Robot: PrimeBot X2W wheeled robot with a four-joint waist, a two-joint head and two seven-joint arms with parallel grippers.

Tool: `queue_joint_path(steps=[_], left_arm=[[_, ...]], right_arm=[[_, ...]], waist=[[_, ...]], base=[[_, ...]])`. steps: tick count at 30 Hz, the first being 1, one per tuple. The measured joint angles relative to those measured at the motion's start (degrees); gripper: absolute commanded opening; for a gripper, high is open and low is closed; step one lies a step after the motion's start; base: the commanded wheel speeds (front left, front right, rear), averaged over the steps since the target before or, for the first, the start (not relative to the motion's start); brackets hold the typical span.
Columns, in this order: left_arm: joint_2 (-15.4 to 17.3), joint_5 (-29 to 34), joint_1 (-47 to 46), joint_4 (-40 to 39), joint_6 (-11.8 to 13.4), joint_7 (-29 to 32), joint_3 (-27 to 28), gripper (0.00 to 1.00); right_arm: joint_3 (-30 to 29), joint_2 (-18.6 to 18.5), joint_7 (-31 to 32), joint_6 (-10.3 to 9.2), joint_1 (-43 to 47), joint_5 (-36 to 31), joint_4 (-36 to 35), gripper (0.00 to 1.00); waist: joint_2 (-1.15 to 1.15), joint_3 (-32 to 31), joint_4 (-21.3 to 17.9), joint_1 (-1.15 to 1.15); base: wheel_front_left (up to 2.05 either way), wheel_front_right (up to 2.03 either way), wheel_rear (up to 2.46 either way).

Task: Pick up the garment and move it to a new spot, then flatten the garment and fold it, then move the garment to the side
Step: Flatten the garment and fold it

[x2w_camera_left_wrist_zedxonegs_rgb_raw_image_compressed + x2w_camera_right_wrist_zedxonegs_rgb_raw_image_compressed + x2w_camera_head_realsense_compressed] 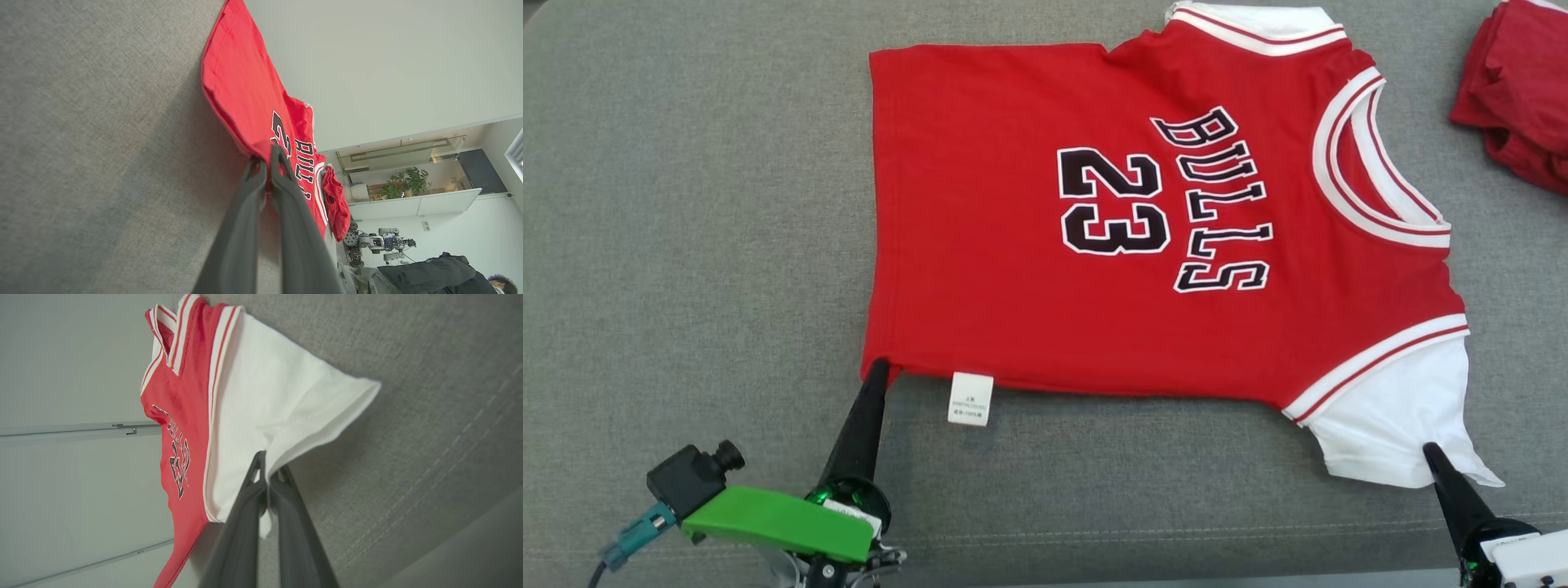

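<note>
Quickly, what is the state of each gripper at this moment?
Left gripper: closed, holding the red jersey at its hem corner.
Right gripper: closed, holding the white sleeve of that jersey.

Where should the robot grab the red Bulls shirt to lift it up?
By its two near corners, coming in low from the robot's side. The shirt lies flat and sideways on the grey cushion, so the hem corner and the white sleeve lie nearest. The left gripper pinches that hem corner, the right gripper the sleeve's edge, which should keep it spread.
</note>
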Motion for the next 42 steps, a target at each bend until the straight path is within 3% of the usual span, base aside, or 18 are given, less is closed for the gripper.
queue_joint_path(steps=[6,17,29,42], left_arm=[[0.3,0.2,3.6,-2.5,1.9,1.4,-2.5,0.00],[1.3,1.0,5.9,-2.9,3.6,2.1,-4.2,0.00],[2.6,1.0,7.2,-5.7,5.0,2.0,-1.9,0.00],[3.7,0.9,10.5,-7.3,6.0,2.0,-0.5,0.00]], right_arm=[[-0.7,0.1,-0.4,0.73,0.2,1.3,-3.3,0.00],[6.0,-0.8,3.8,2.65,0.4,1.8,-8.9,0.00],[-0.1,-1.3,2.6,2.45,3.3,2.0,-9.5,0.00],[-1.6,-1.9,2.7,2.25,6.3,3.5,-8.6,0.00]], waist=[[0.00,1.3,0.3,0.00],[0.00,3.2,0.4,0.00],[0.00,3.4,-0.3,0.00],[0.00,3.2,-0.4,0.00]], base=[[0.00,0.00,0.00],[0.00,0.00,0.00],[0.00,0.00,0.00],[0.00,0.00,0.00]])
